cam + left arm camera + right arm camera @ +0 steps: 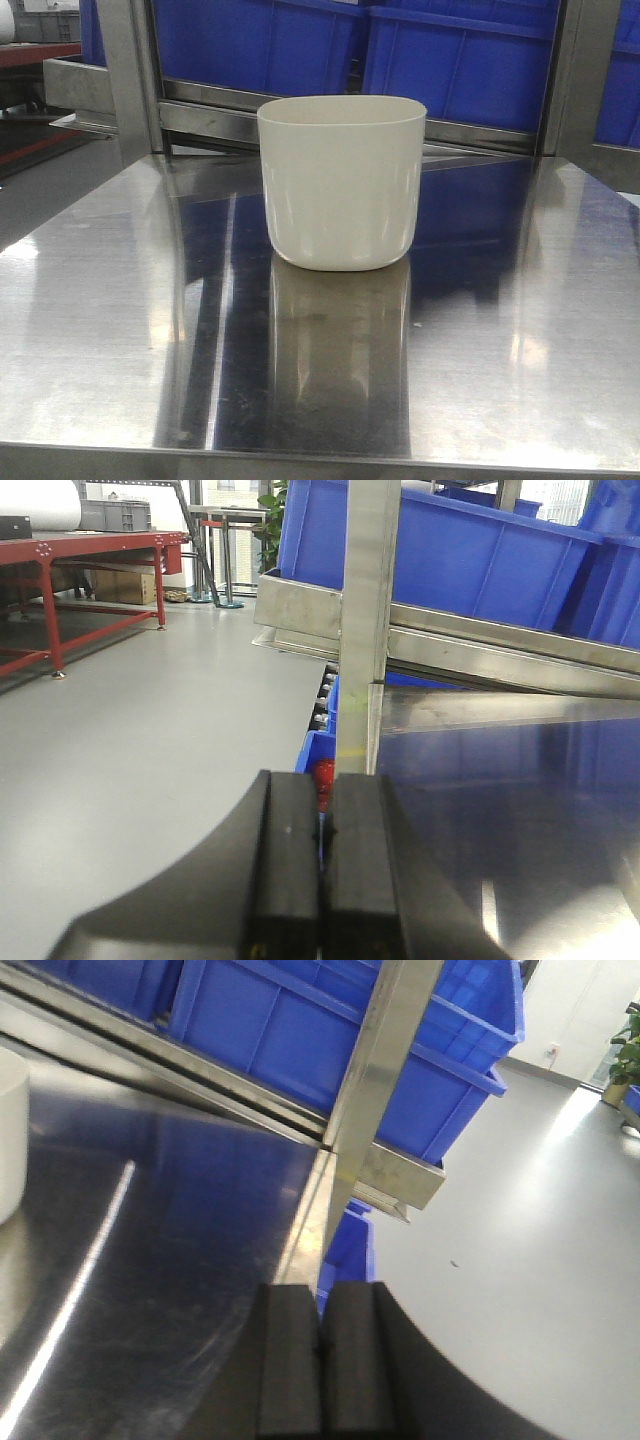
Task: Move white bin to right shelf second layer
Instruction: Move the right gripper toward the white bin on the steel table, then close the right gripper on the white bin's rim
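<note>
The white bin (pixel 341 180) stands upright on the mirror-like steel tabletop (pixel 120 300), near its back middle, with nothing touching it. Its rounded side also shows at the left edge of the right wrist view, white bin (pixel 8 1140). My left gripper (pixel 327 790) is shut with nothing in it, low over the tabletop's left edge and pointing at a steel upright (pixel 365 620). My right gripper (pixel 322 1295) is shut and empty too, over the tabletop's right edge, well to the right of the bin. The right shelf second layer is out of view.
Large blue crates (pixel 450 60) sit on sloping steel rails (pixel 220 115) right behind the tabletop. Steel uprights (pixel 380 1080) rise at both back corners. Another blue crate (pixel 350 1250) lies below the right edge. A red workbench (pixel 70 550) stands across the grey floor (pixel 130 740) on the left.
</note>
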